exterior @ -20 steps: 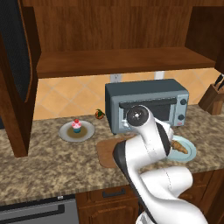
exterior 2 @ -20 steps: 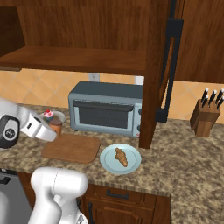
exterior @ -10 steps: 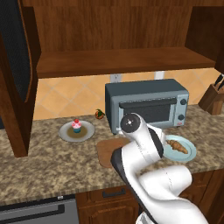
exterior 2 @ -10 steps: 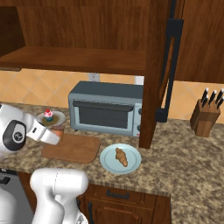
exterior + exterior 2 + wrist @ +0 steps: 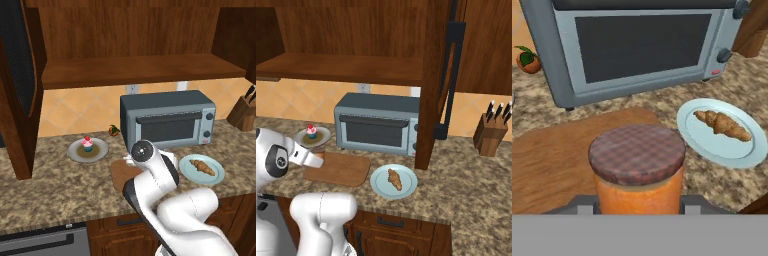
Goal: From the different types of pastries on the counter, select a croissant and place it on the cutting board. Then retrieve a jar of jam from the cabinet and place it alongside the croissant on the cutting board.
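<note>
the jar (image 5: 637,170) is clamped between the gripper's (image 5: 637,202) narrowed fingers, low over the board (image 5: 552,160). it should be lowered upright until seated flat, then released. the croissant (image 5: 723,124) lies on its plate (image 5: 712,145), off the board.

The white arm (image 5: 165,195) hides part of the cutting board (image 5: 120,172).

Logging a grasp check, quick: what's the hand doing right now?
Hand: closed on the jar of jam, held over the cutting board.
</note>
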